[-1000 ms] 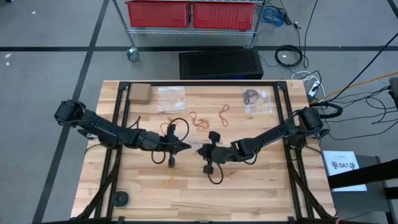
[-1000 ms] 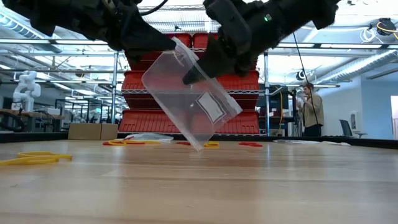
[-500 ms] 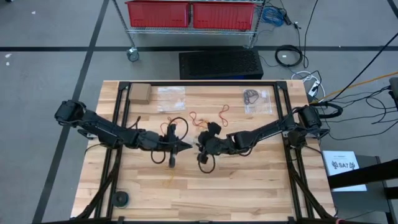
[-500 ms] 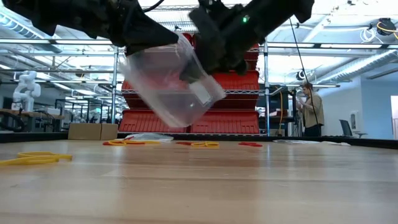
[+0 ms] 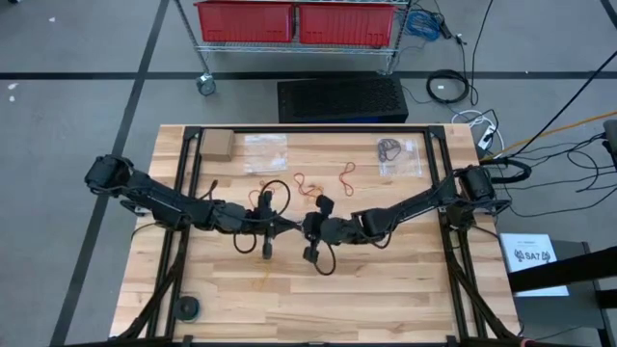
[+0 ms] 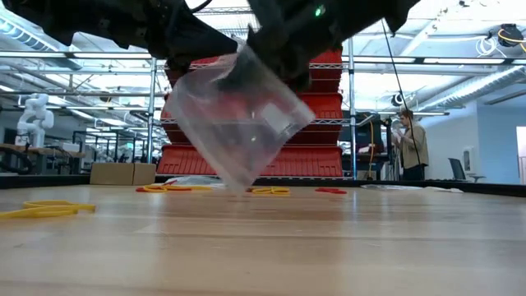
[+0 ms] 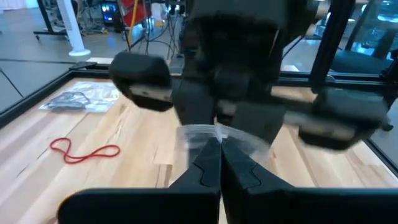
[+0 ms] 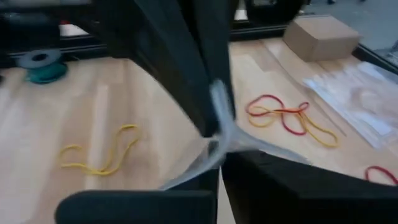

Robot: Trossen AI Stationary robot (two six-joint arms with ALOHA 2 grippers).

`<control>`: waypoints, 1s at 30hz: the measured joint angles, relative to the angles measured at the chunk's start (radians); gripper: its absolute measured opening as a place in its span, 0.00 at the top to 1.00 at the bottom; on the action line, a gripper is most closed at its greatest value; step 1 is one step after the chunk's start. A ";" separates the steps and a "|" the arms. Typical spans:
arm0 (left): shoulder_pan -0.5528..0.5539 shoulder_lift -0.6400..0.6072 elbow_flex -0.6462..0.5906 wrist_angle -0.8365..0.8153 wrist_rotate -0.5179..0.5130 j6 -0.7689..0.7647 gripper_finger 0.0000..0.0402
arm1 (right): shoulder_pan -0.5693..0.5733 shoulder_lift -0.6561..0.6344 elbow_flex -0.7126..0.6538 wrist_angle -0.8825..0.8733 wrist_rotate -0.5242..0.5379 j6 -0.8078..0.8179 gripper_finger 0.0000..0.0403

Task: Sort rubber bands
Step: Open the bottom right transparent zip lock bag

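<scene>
A clear plastic bag (image 6: 234,123) hangs tilted between both grippers over the middle of the table, clear of the wood. My left gripper (image 5: 289,227) and my right gripper (image 5: 309,229) face each other almost tip to tip, both shut on the bag's upper edge. Red and orange rubber bands (image 5: 308,185) and another pair (image 5: 347,173) lie flat just beyond the grippers. A yellow band (image 8: 99,155) lies nearer the near edge. The left wrist view shows a red band (image 7: 84,151) on the wood. My left gripper pinches the bag's top edge (image 7: 198,134) between its two shut fingers, reaching in level from the table's left. The bag hangs below it, lifted clear. My right gripper pinches the bag's top edge (image 8: 221,134) opposite, coming level from the table's right. The film there is crumpled, and the bag hangs tilted below.
A clear bag holding dark bands (image 5: 397,154) lies far right and another clear bag (image 5: 265,152) far left-centre, beside a cardboard box (image 5: 217,145). A dark roll (image 5: 185,306) sits at the near-left corner. Yellow bands (image 6: 45,210) lie left in the low view. A person (image 6: 411,144) stands beyond the table.
My right gripper has moved toward the table's left, closing up on my left gripper. The bag held between them has swung and turned: its lower corner has come up off the table area, and its body now bulges wider.
</scene>
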 joint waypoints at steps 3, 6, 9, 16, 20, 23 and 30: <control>-0.001 0.000 0.000 0.001 -0.006 0.000 1.00 | -0.001 0.038 0.000 0.034 0.025 0.003 1.00; -0.010 0.000 0.000 0.004 -0.028 0.000 1.00 | -0.002 0.064 0.000 0.083 0.029 0.012 1.00; -0.019 0.000 0.000 0.013 -0.035 0.000 1.00 | -0.007 0.072 0.000 0.107 0.029 0.008 1.00; -0.026 0.000 0.000 0.029 -0.036 0.001 1.00 | -0.024 0.072 0.000 0.115 -0.003 0.035 0.94; -0.026 0.000 0.000 0.030 -0.039 0.002 1.00 | -0.030 0.072 0.000 0.097 -0.005 0.055 0.78; -0.026 0.000 0.000 0.031 -0.039 0.002 1.00 | -0.029 0.072 0.000 0.092 -0.004 0.073 0.63; -0.026 0.000 0.000 0.021 -0.039 0.002 1.00 | -0.026 0.052 0.000 0.053 -0.057 0.104 0.37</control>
